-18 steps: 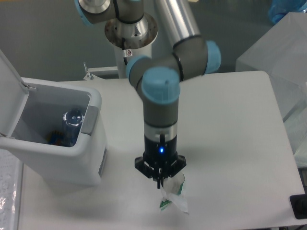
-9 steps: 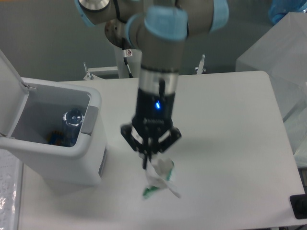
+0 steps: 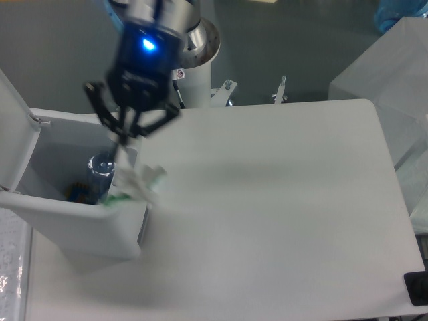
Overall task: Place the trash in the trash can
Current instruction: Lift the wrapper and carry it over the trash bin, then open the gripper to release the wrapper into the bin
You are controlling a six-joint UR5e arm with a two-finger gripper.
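Wrapper [image 3: 136,182], pinched in the gripper [image 3: 125,142], hangs over the trash can [image 3: 80,217] rim; release best farther inside, beside the bottle [image 3: 100,170].

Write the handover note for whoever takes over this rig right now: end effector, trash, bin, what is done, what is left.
End effector: shut on the wrapper, which hangs at the bin's right rim.
Bottle: already inside the bin; lid open.
Done: bottle binned, wrapper picked up and carried to the bin.
Left: bring the wrapper over the opening and release it.
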